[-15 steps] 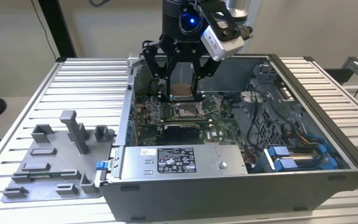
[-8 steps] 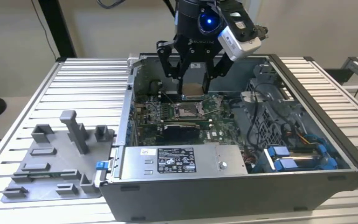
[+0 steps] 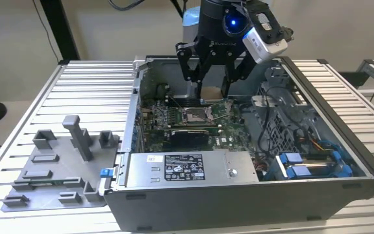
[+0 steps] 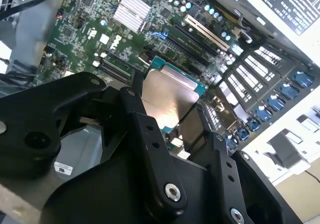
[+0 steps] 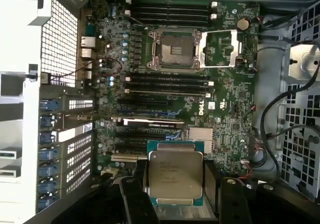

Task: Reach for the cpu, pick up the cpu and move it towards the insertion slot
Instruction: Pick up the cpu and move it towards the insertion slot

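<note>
Between pincer [image 5: 176, 204] fingers, apparently: flat silvery cpu [image 5: 175, 178]

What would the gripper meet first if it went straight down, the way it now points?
Probably the green board beside the insertion slot. The gripper, holding the cpu, hangs above the open case, apparently just off the slot; depth is unclear.

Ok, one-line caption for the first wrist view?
Gripper holding the cpu above the motherboard, open socket ahead.
</note>
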`<state>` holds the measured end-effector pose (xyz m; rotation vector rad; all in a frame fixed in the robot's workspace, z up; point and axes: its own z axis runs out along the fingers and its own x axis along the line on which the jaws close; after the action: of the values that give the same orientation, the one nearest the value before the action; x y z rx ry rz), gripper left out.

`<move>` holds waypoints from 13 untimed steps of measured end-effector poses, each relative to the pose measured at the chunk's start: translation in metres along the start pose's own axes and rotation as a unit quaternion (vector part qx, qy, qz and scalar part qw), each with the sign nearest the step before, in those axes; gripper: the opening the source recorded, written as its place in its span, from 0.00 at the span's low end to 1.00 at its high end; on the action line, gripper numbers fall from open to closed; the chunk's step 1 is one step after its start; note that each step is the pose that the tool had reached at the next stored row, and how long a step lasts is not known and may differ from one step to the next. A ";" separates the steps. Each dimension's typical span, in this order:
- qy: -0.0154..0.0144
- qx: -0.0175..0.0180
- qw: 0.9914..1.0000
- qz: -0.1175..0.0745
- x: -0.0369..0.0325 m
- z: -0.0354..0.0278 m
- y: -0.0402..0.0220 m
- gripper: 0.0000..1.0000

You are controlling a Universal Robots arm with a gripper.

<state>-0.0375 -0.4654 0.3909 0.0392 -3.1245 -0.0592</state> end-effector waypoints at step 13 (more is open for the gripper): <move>0.000 0.000 1.000 0.000 -0.0073 -0.0001 -0.0002 0.00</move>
<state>-0.0302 -0.4654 0.3909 0.0390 -3.1245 -0.0592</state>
